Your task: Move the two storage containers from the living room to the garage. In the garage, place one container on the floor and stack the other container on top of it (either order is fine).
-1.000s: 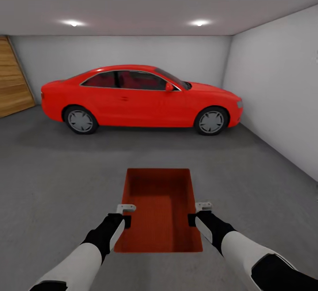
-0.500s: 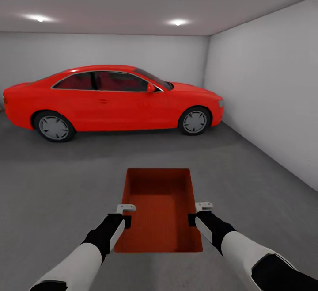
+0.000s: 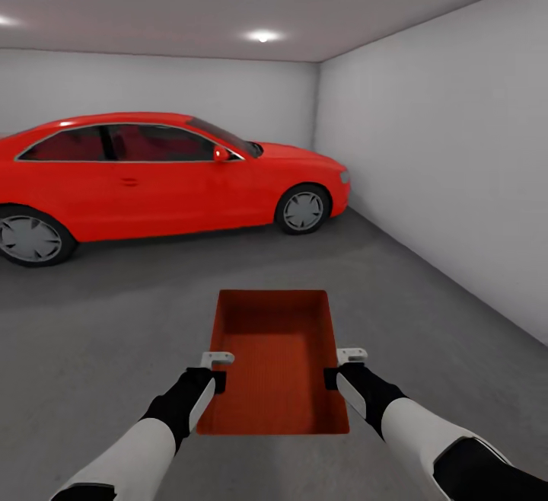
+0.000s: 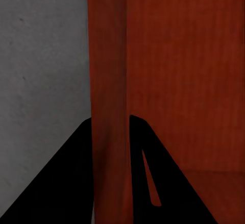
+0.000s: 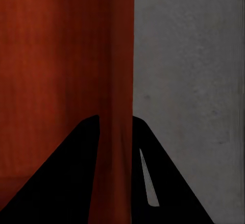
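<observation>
You hold one orange-red storage container, empty inside, out in front of you above the garage's grey floor. Your left claw pinches its left wall, your right claw its right wall. A red car stands ahead.

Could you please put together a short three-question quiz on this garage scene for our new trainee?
1. True or false: each gripper clamps one long wall of the storage container.
2. What stands at the far wall? A) red car B) sofa C) workbench
3. What surface lies under the container?

Key:
1. True: left gripper and right gripper each straddle a wall.
2. A, the red car.
3. The grey concrete floor.
</observation>
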Motion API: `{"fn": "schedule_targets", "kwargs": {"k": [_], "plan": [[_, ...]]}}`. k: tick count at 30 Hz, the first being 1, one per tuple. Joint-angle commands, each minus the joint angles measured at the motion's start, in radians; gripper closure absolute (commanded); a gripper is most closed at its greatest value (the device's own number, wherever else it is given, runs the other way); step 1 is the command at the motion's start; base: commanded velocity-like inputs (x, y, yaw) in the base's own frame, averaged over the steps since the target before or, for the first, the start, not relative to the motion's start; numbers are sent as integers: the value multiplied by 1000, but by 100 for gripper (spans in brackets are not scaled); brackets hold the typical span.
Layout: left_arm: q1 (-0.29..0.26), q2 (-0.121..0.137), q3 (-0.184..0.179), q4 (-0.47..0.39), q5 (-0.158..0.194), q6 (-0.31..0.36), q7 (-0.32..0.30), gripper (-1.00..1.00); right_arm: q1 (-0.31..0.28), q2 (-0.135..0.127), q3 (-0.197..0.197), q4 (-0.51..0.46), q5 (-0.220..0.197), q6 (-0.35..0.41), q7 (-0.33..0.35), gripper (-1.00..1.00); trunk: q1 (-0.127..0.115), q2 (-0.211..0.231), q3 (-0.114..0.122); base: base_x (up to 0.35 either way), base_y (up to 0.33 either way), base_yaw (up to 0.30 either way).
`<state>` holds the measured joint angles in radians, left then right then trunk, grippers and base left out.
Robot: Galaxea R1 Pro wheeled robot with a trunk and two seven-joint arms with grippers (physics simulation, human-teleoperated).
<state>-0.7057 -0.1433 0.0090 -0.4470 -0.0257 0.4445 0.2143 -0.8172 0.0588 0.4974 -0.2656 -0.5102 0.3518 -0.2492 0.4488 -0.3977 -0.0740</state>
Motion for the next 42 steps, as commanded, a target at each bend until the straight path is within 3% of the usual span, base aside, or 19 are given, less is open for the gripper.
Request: {"fn": "schedule_targets", "kwargs": {"k": [1, 42], "plan": [[0, 11, -12, 45, -19, 60, 8, 100, -2, 0, 40, -6, -22, 0, -7, 100, 1, -2, -2, 321, 0, -288], [0, 11, -13, 45, -19, 59, 8, 100, -2, 0, 40, -6, -22, 1, -7, 100, 1, -2, -2, 321, 0, -288]]}}
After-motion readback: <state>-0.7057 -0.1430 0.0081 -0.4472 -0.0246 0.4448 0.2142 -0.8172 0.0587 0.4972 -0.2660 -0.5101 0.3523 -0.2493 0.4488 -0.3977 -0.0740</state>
